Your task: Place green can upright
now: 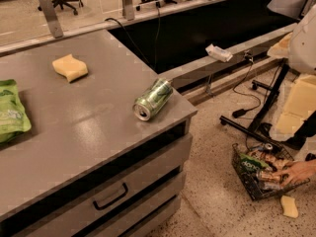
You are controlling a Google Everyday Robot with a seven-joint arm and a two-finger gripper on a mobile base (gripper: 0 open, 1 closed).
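The green can (153, 98) lies on its side on the grey counter (89, 132), close to the counter's right front corner. It is green with pale streaks. Its silver rimmed end points toward the front left and its body angles to the back right. Nothing touches it. My open right gripper is at the right edge of this view, and no finger or arm of mine shows near the can.
A pale yellow wavy sponge (70, 67) lies at the back of the counter. A green snack bag (12, 111) lies at the left edge. Drawers (111, 196) are below. On the floor to the right, a person's hand (296, 172) reaches into a wire basket (247, 179), near cables and stand legs.
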